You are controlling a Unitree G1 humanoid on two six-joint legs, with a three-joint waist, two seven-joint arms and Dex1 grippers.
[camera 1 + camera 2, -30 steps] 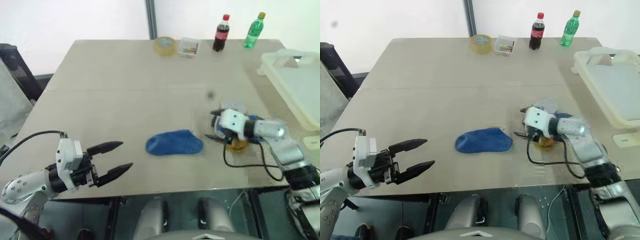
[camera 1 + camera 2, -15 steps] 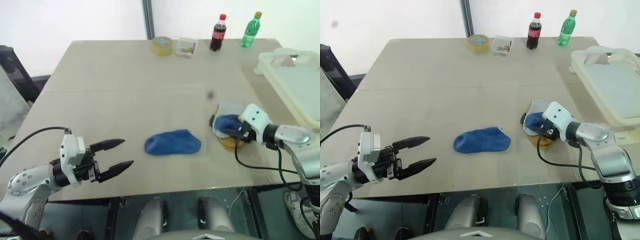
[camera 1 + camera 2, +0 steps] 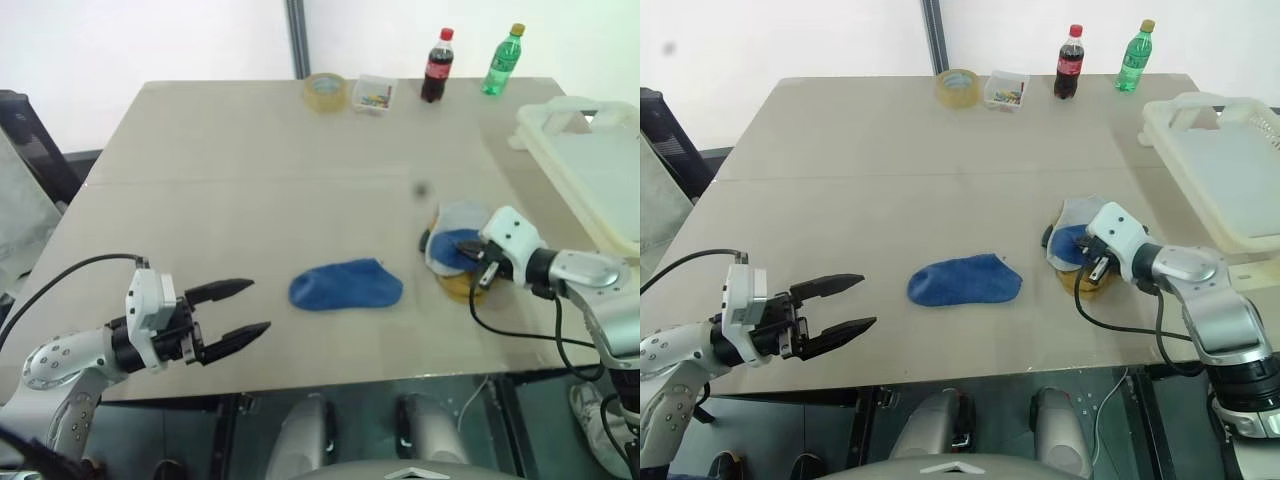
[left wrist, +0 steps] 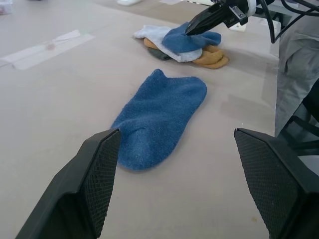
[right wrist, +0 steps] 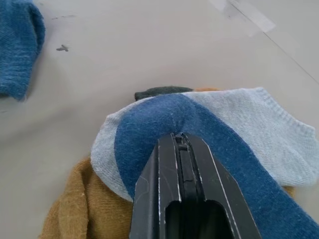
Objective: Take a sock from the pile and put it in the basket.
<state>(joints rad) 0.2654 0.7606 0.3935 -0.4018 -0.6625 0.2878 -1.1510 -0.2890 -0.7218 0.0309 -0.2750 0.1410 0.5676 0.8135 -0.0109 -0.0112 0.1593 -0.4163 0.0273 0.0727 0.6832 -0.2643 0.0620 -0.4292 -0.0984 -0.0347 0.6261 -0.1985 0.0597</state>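
On the pile (image 3: 1080,262), the right gripper (image 5: 182,144) had just pinched the blue sock (image 5: 199,134); lifting to the basket (image 3: 1230,180) had not begun

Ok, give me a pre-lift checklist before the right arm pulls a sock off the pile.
1. Right end effector closed on the royal-blue fabric sock topping the small heap of overlapping socks: ok.
2. Only that sock pinched, not the light grey sock beneath: cannot tell.
3. Large cream-white plastic basket within view at the beige table's right edge: ok.
4. Path from heap to basket free of obstacles: ok.
5. Left end effector open, apart from the heap: ok.
6. Separate blue sock lying flat, outside the lift path: ok.
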